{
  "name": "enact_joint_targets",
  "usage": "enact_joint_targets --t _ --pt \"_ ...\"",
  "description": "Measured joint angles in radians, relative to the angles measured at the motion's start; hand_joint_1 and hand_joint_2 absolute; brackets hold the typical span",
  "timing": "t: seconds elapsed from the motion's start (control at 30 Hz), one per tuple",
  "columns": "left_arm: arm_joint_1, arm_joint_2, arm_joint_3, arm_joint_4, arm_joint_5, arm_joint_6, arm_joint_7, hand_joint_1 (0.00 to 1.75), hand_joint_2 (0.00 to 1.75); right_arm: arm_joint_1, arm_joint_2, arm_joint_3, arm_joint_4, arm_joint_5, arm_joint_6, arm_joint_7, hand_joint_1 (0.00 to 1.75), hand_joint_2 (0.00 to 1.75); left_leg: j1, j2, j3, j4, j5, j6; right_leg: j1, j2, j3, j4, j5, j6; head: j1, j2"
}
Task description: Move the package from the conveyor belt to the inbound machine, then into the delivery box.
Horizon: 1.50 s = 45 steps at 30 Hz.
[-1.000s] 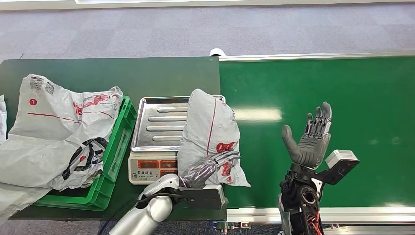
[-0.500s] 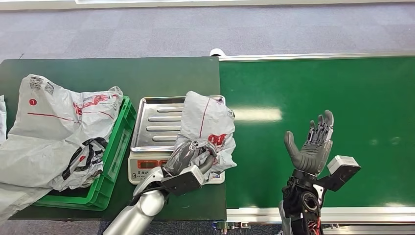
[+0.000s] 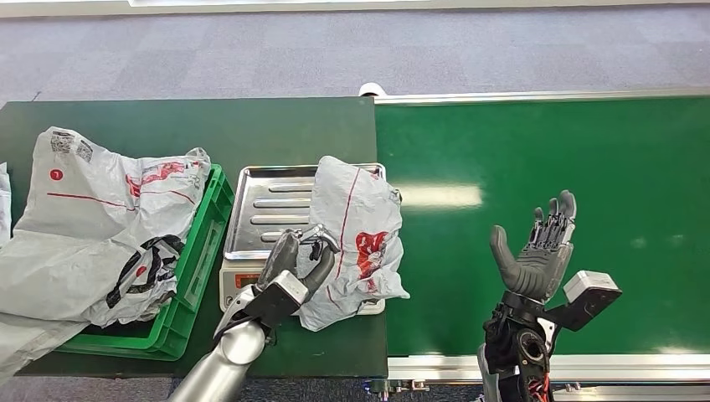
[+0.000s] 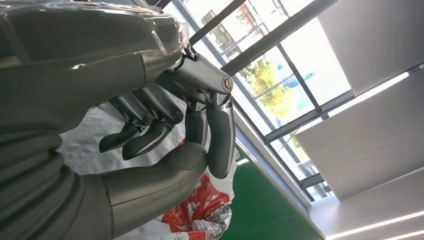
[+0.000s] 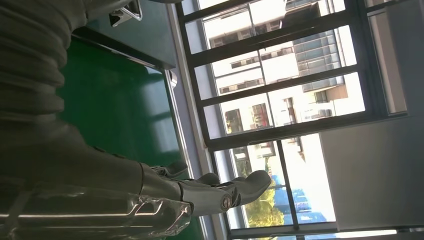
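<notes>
The package (image 3: 360, 226), a grey-white plastic mail bag with red print, lies on the right side of the scale's steel tray (image 3: 268, 209) and hangs over its front edge. My left hand (image 3: 297, 260) is at the bag's left edge, fingers curled in, holding nothing. In the left wrist view the curled fingers (image 4: 165, 135) close against the thumb, with the package (image 4: 200, 215) behind them. My right hand (image 3: 536, 251) is raised over the green conveyor belt (image 3: 586, 151), palm up, fingers spread, holding nothing. The right wrist view shows those fingers (image 5: 200, 192) stretched out.
The white scale (image 3: 239, 289) stands on a dark green table (image 3: 209, 126). Left of it is a green crate (image 3: 197, 260) heaped with other grey mail bags (image 3: 92, 226) that spill over its sides. The belt's metal rail (image 3: 586, 364) runs along the near edge.
My left hand rose and moved left from the package's lower front to its left edge and curled in, and the package was drawn left and crumpled. The right hand sank slightly.
</notes>
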Motion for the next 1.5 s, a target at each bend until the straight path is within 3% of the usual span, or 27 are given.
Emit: enact_joint_targets --t 0.27,0.5,0.77,0.9,1.0,1.13,1.3,1.5 --pt "0.0 0.01 0.004 -0.001 0.064 0.077 -0.072 1.75 1.75 0.0 0.0 0.0 0.007 -0.015 -0.007 -0.016 0.0 1.75 0.0 0.0 0.0 0.0 0.0 0.0 0.0 0.0 0.0 0.0 0.0 0.0 0.0 0.0" --pt "0.002 0.05 0.013 -0.089 0.077 0.277 -0.094 1.75 1.75 0.0 -0.002 0.0 0.016 -0.027 -0.014 -0.026 0.0 1.75 0.0 0.0 0.0 0.0 0.0 0.0 0.0 0.0 0.0 0.0 0.0 0.0 0.0 0.0" --pt "0.0 0.092 0.02 -0.157 0.066 0.345 -0.094 1.75 1.75 0.002 -0.004 0.0 0.017 -0.031 -0.024 -0.031 0.0 1.75 0.0 0.0 0.0 0.0 0.0 0.0 0.0 0.0 0.0 0.0 0.0 0.0 0.0 0.0" --pt "-0.003 0.104 0.039 -0.186 0.035 0.293 -0.089 1.75 1.75 0.007 -0.008 -0.001 0.017 -0.035 -0.025 -0.031 0.0 1.75 0.0 0.0 0.0 0.0 0.0 0.0 0.0 0.0 0.0 0.0 0.0 0.0 0.0 0.0" --pt "-0.01 0.112 0.039 -0.194 -0.04 0.102 -0.058 1.75 1.75 0.002 -0.013 -0.001 0.019 -0.04 -0.021 -0.031 0.0 1.75 0.0 0.0 0.0 0.0 0.0 0.0 0.0 0.0 0.0 0.0 0.0 0.0 0.0 0.0" --pt "-0.016 0.118 0.03 -0.194 -0.097 0.012 -0.044 0.0 1.75 -0.007 -0.019 -0.002 0.026 -0.043 -0.017 -0.031 0.0 1.75 0.0 0.001 0.0 0.0 0.0 0.0 0.0 0.001 0.0 0.0 0.0 0.0 0.0 0.0" --pt "-0.025 0.126 -0.003 -0.19 -0.236 -0.083 -0.021 0.0 1.75 -0.017 -0.023 -0.002 0.032 -0.039 -0.01 -0.03 0.0 1.75 0.0 0.0 0.0 0.0 0.0 0.0 0.0 0.0 0.0 0.0 0.0 0.0 0.0 0.0" --pt "-0.052 0.136 -0.058 -0.151 -0.357 -0.187 0.067 0.0 1.75 -0.02 -0.028 -0.002 0.033 -0.027 0.003 -0.013 0.0 1.75 0.0 0.0 0.0 0.0 0.0 0.0 0.0 0.0 0.0 0.0 0.0 0.0 0.0 0.0"
